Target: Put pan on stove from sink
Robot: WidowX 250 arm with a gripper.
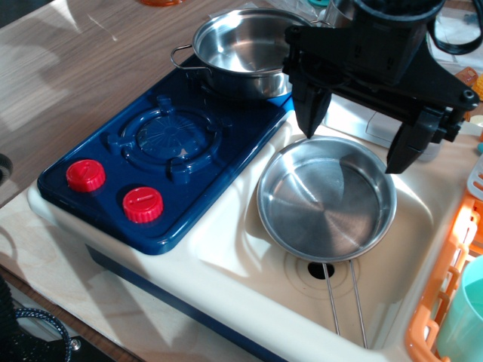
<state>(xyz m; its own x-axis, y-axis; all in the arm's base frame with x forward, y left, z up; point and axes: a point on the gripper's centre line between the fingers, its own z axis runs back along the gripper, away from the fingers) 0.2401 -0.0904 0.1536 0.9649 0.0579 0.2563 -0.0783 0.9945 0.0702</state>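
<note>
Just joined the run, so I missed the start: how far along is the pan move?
Nothing looks done yet: the pan lies in the sink. In hand: the gripper hangs open above the pan's far rim, gripping nothing. Left: grasp, lift, and set it on the stove, whose front burner is free; a pot fills the back.

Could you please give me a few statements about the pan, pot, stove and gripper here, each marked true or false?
1. The pan lies in the sink. True.
2. The pot sits on the stove's front burner. False: it sits at the back; the front burner is bare.
3. The gripper is shut on the pan's handle. False: its fingers stand apart above the pan's far rim, and the handle points the other way, toward the sink's near edge.
4. The stove has two red knobs. True.
5. The pan holds food. False: it is empty.
</note>
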